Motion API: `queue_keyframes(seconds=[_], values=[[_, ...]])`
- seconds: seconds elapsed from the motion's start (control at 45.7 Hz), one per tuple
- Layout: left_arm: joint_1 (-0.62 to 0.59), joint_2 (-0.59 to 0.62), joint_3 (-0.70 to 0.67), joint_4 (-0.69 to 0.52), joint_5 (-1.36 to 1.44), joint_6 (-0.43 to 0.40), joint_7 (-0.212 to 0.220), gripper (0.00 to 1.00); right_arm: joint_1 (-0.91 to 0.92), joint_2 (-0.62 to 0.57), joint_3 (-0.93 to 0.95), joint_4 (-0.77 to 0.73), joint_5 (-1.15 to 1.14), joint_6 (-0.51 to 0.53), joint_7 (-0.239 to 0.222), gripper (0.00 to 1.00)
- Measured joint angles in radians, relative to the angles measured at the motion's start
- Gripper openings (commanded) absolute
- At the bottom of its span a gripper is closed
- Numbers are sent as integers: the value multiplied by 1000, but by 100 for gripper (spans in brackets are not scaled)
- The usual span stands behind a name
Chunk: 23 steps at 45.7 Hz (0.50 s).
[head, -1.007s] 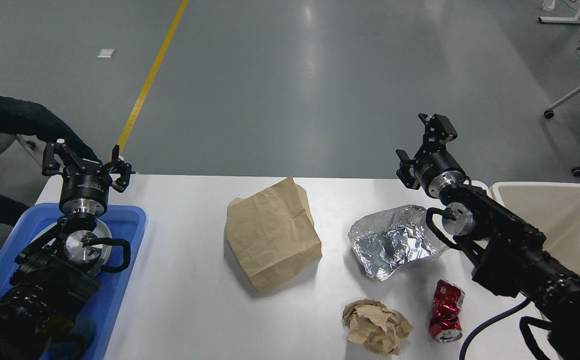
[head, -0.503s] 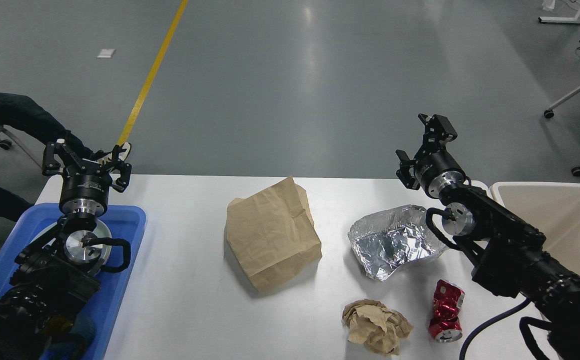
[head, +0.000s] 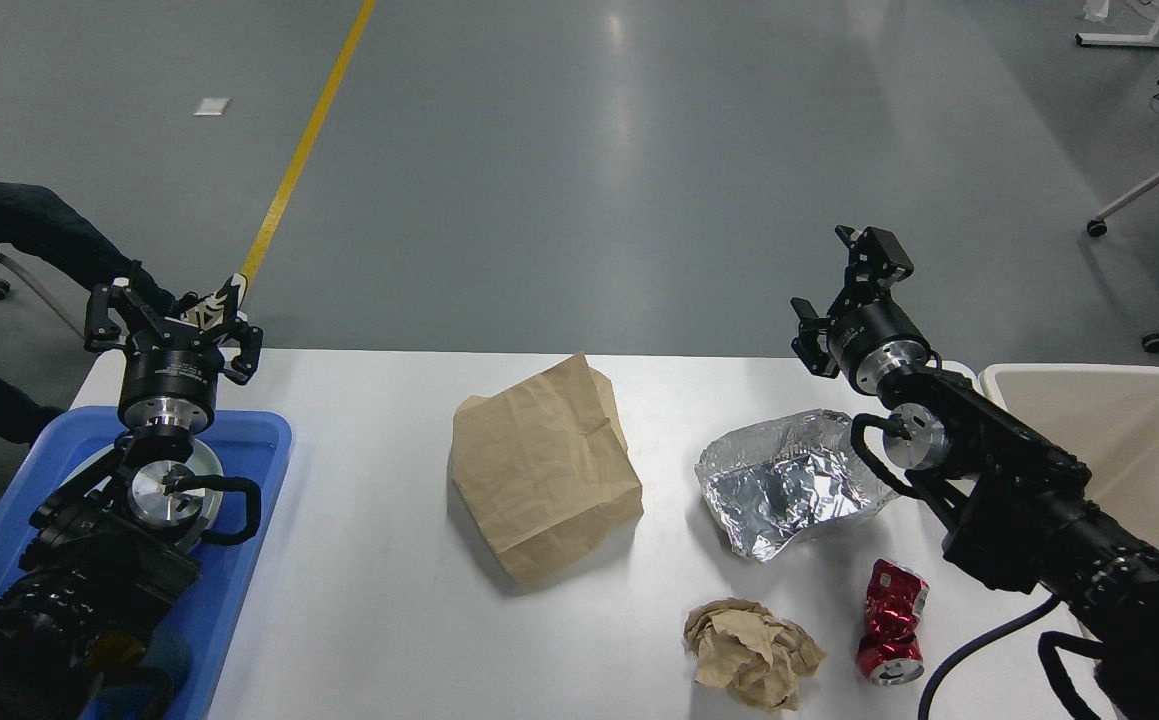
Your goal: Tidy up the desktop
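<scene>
The white desktop (head: 369, 600) carries a flat brown paper bag (head: 539, 470) in the middle. To its right lies a crumpled sheet of silver foil (head: 789, 480). Near the front edge are a ball of crumpled brown paper (head: 751, 652) and a crushed red can (head: 892, 620). My left gripper (head: 171, 315) hovers over the far left corner, above the blue tray, open and empty. Above the far edge, just behind the foil, my right gripper (head: 842, 288) is also open and empty.
A blue plastic tray (head: 249, 470) sits at the left edge under my left arm. A beige bin (head: 1139, 400) stands at the right end. A person in dark clothing (head: 9, 220) is beyond the left corner. Office chair bases (head: 1139, 200) stand far right.
Both arms and all items on the desktop are unmoved. The person's dark limb at the left has shifted up and back, and a patterned shoe now shows behind my left gripper.
</scene>
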Motion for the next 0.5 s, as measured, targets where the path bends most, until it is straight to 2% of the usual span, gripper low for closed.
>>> queue_keyframes(seconds=[0.503], values=[[0,0,0,0,0,0,0,96,5,1,0,0,0,-2,-3,100]])
